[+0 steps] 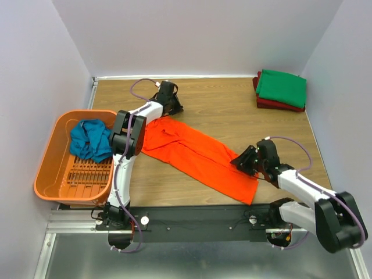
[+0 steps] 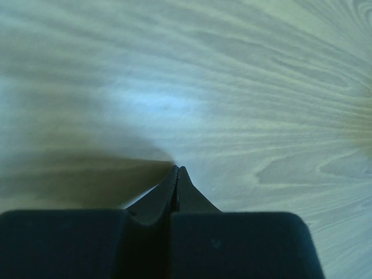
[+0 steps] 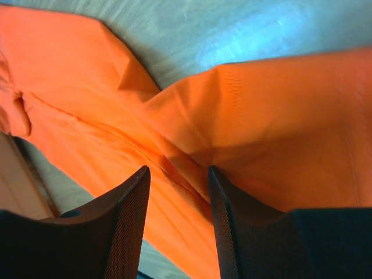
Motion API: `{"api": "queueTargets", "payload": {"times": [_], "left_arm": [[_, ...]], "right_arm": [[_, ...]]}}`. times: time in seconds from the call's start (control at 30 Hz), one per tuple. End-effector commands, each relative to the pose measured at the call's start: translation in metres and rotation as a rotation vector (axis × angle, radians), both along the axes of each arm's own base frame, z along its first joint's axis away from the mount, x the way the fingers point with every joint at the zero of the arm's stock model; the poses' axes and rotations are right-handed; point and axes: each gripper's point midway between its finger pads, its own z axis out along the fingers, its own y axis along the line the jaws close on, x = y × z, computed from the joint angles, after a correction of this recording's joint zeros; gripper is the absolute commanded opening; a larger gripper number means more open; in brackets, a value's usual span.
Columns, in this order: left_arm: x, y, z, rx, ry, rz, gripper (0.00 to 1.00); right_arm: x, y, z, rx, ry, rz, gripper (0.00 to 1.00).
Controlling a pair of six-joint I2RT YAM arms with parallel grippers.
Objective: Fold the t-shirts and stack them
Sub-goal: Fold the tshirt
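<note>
My left pincer (image 1: 170, 100) is pressed shut, fingertip to fingertip, with nothing between. In its own wrist view the closed tips (image 2: 177, 170) point at bare wood, and no cloth shows there. From above, it sits just beyond the far left end of the orange t-shirt (image 1: 197, 154), on the side away from my bases.

My right pincer (image 1: 237, 161) stands parted at the near right part of the orange t-shirt, by its right edge. In my right wrist view the two fingers (image 3: 129, 203) are spread, with a raised crease of the orange cloth (image 3: 261, 116) running under the gap. It grips nothing that I can see. I cannot tell whether the tips touch the cloth.

The orange t-shirt lies spread out as a long slanted strip across the middle of the desk (image 1: 232, 104).

Left of the orange t-shirt, at the desk's edge, sits an orange plastic basket (image 1: 49, 157) with a crumpled teal-blue t-shirt (image 1: 90, 139) in it. Far to the right of the orange t-shirt, in the back corner, a folded green t-shirt (image 1: 282, 87) rests on a folded dark red t-shirt (image 1: 279, 105).

That makes four t-shirts, one basket and two pincers.
</note>
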Motion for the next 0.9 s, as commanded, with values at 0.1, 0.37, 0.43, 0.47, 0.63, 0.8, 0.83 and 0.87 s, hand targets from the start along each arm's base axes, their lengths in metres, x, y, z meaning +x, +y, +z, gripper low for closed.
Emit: {"api": "queueTargets", "payload": {"times": [0.1,0.37,0.43,0.47,0.63,0.8,0.83,0.87], "left_arm": [[0.019,-0.025,0.041,-0.033,-0.134,-0.159,0.03],[0.022,0.003,0.152,-0.001,-0.322,-0.125,0.04],[0.010,0.011,0.158,0.013,-0.319,-0.098,0.04],[0.002,0.019,0.177,0.013,-0.344,-0.059,0.03],[-0.054,0.049,0.143,0.040,-0.246,0.029,0.03],[-0.105,0.075,0.092,0.053,-0.114,0.137,0.00],[-0.114,0.078,0.098,0.033,-0.126,0.163,0.00],[-0.118,0.081,0.097,0.015,-0.133,0.189,0.00]], "right_arm": [[0.017,-0.022,0.021,-0.089,-0.065,-0.127,0.59],[0.043,-0.070,-0.012,-0.224,0.072,-0.216,0.63],[0.042,-0.076,-0.015,-0.240,0.081,-0.220,0.63],[0.040,-0.078,-0.016,-0.249,0.086,-0.220,0.63],[0.017,-0.093,-0.024,-0.288,0.113,-0.274,0.63],[0.005,-0.092,-0.015,-0.230,0.083,-0.323,0.63],[0.007,-0.092,-0.010,-0.231,0.062,-0.322,0.63],[0.010,-0.093,-0.005,-0.236,0.043,-0.323,0.63]]}}
